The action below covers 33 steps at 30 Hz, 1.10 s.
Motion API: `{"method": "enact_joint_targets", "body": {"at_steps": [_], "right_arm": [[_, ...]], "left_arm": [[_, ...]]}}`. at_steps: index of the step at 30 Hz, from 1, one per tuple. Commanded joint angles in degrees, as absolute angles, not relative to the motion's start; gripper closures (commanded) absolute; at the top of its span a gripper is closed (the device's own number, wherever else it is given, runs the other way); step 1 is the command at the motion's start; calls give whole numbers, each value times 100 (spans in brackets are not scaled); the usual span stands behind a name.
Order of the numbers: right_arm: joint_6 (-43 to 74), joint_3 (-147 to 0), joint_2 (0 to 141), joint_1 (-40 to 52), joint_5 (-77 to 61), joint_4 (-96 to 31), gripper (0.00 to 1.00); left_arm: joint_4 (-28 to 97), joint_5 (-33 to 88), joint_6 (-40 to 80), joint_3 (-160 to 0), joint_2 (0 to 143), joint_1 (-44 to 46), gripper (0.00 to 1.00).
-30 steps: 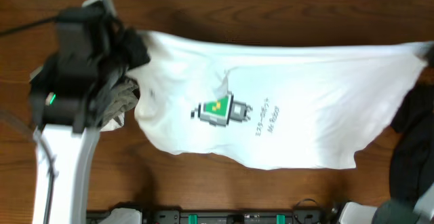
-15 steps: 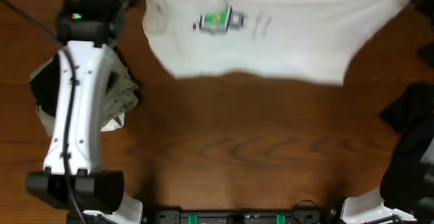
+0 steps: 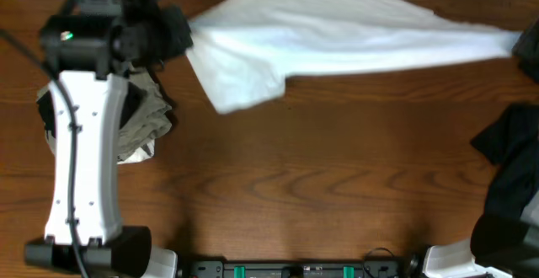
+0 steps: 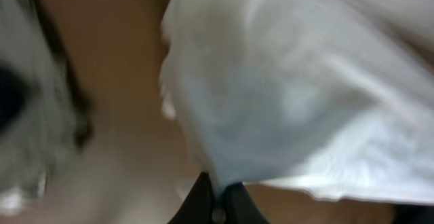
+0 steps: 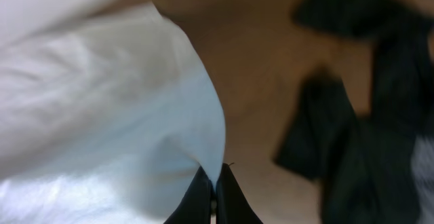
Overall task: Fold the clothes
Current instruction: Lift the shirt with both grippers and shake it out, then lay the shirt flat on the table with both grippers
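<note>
Swung white T-shirt (image 3: 337, 29) toward far edge of table (image 3: 295, 185); kept left gripper (image 4: 220, 195) and right gripper (image 5: 213, 187) clenched on its cloth.

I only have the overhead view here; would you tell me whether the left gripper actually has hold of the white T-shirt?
Observer: Yes. In the left wrist view the left gripper is shut, with a gathered edge of the white T-shirt pinched between its fingertips.
Operator: Thank you. And the right gripper, which sits right at the edge of my picture?
Observer: The right wrist view shows the right gripper shut on the shirt as well, the cloth coming to a point exactly where the two fingers meet.
</note>
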<state>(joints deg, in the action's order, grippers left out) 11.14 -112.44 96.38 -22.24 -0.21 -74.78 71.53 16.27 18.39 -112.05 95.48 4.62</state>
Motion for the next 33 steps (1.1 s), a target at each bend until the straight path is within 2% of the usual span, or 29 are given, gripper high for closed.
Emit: {"method": "enact_joint_targets", "body": {"at_steps": [1,7,13,25,33], "right_arm": [[882,-10530,9703,-2211,788,-7634,99],[882,-8809,9703,-2211,923,-7343,99],[919,-7813,9703,-2211,926,-7105,99],[919,-7629,9703,-2215,921,-7043,99],[917,-7627,9703,-2215,733,-6549,99]], "left_arm": [[7397,1651,1758,-10508,9633,565,94],[7452,1653,1758,-8794,9633,843,94],[7454,1651,1756,-7627,9633,1044,94],[7548,1647,1562,-7150,9633,1074,94],[6479,1535,1568,-7150,9633,1066,94]]}}
